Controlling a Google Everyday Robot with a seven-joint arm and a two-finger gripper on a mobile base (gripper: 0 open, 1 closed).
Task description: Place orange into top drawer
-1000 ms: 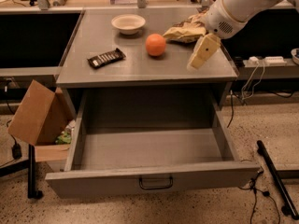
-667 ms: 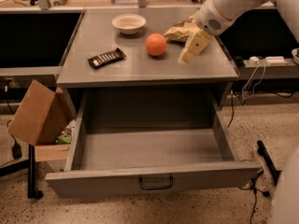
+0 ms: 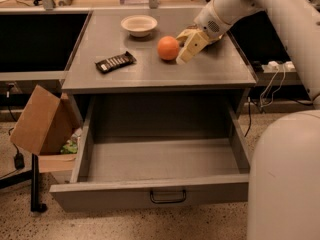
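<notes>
The orange (image 3: 168,48) sits on the grey tabletop (image 3: 210,71), out of the drawer, and serves here as the reference for everything else. The hand (image 3: 188,48) is just to the right of the orange, low over the tabletop and angled down toward the fruit's right side. Whether it touches the orange cannot be told. The hand is fully open, though a tan shape right behind it blends with it. It does not have the orange lifted. The white arm (image 3: 250,4) rises from the hand up and to the right of the orange.

Behind and to the left of the orange stands a white bowl (image 3: 139,25), apart from it. A dark flat packet (image 3: 115,62) lies to the left of the orange and a little nearer the front edge.

Below and in front of the orange, the top drawer (image 3: 150,193) is pulled fully out, with a dark handle (image 3: 168,197) in the middle of its front. A cardboard box (image 3: 42,119) leans far down to the left of the orange, beside the cabinet. A rounded white part of the robot's arm fills the corner down to the right of the orange.
</notes>
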